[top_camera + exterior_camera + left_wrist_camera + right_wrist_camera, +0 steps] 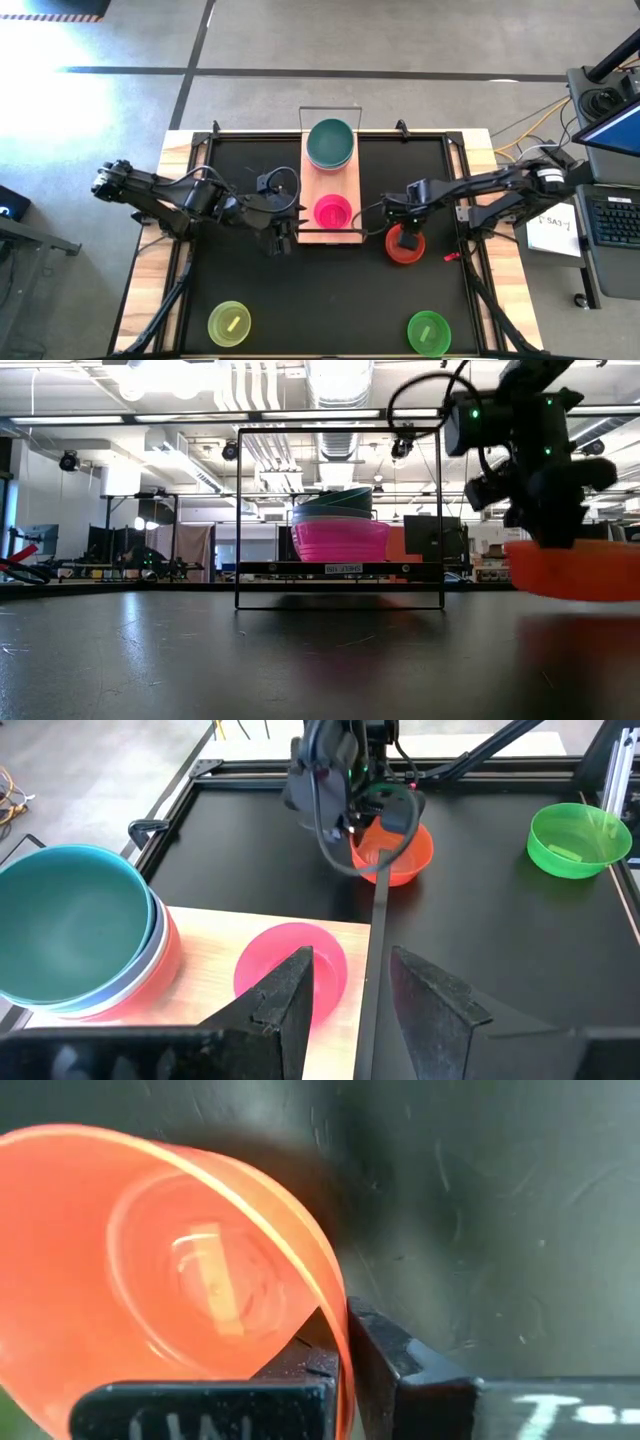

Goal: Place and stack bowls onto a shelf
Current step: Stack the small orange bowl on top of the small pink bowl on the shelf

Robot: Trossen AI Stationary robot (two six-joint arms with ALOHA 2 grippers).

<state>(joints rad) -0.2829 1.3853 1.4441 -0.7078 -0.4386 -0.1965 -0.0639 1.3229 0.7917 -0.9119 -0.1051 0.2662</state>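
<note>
Pinching the rim of the orange bowl (404, 247) between closed fingers, the right end effector (405, 238) holds it just right of the shelf (318, 183) — one finger inside the wall, one outside. On the shelf sit a magenta bowl (332, 211) and a teal-topped stack (330, 143). The left end effector (283, 237) waits, fingers parted and empty, beside the shelf's left edge. Yellow-green (229, 322) and green (428, 331) bowls rest on the worktop (330, 300).

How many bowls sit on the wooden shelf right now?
At least 4: a magenta bowl alone, and a stack with a teal bowl over a grey-blue one and a pinkish-red one beneath.
</note>
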